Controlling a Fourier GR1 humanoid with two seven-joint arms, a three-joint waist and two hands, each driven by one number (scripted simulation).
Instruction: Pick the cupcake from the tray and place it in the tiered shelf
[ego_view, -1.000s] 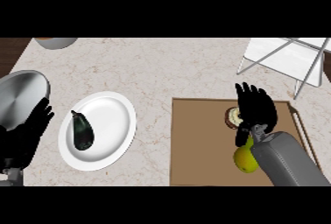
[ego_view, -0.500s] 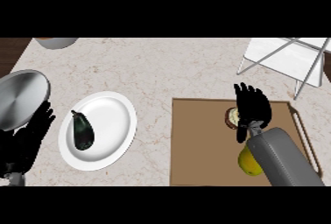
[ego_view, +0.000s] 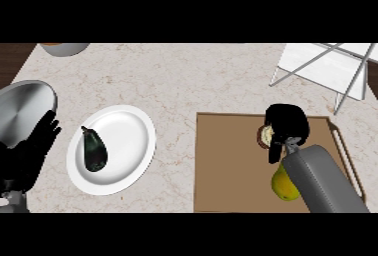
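Now my right hand (ego_view: 286, 125) is curled over the cupcake (ego_view: 263, 136) at the far edge of the tray (ego_view: 229, 165), fingers bent round it so only a sliver shows. If I lift before the thumb is under, it may tip or slide against the pear (ego_view: 284, 184) nearby. The tiered shelf (ego_view: 328, 67) stands beyond; my left hand (ego_view: 33, 150) hovers spread above the desk (ego_view: 177, 80).

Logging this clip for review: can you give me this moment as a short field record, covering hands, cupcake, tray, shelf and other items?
right hand: fingers curled over the cupcake, which is mostly hidden
left hand: open, hovering at the left edge
tray: brown, also holds a yellow fruit
shelf: white, top right, nothing seen on it
plate: white, holds an eggplant
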